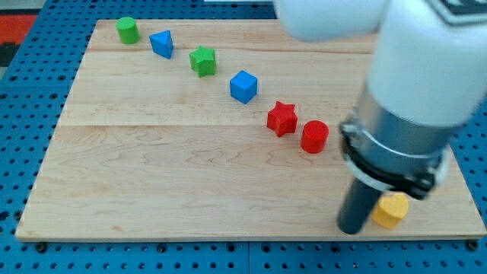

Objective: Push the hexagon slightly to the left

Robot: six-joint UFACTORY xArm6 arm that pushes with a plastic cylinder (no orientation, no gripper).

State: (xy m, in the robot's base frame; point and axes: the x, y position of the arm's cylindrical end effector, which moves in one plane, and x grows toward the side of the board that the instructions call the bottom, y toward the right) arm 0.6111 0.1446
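The yellow hexagon (pixel 392 210) lies near the board's bottom right corner. My tip (pixel 352 228) rests on the board just left of the yellow hexagon, touching or nearly touching it. The rod and the arm's large white and grey body rise above it and hide the board's right side. A diagonal row runs from the view's top left toward the right: a green cylinder (pixel 127 30), a blue triangular block (pixel 162 43), a green star (pixel 203 60), a blue cube (pixel 243 86), a red star (pixel 282 118) and a red cylinder (pixel 314 136).
The wooden board (pixel 152 175) sits on a blue perforated table (pixel 30 91). The board's bottom edge runs just below my tip. The arm's body (pixel 411 91) covers the upper right of the view.
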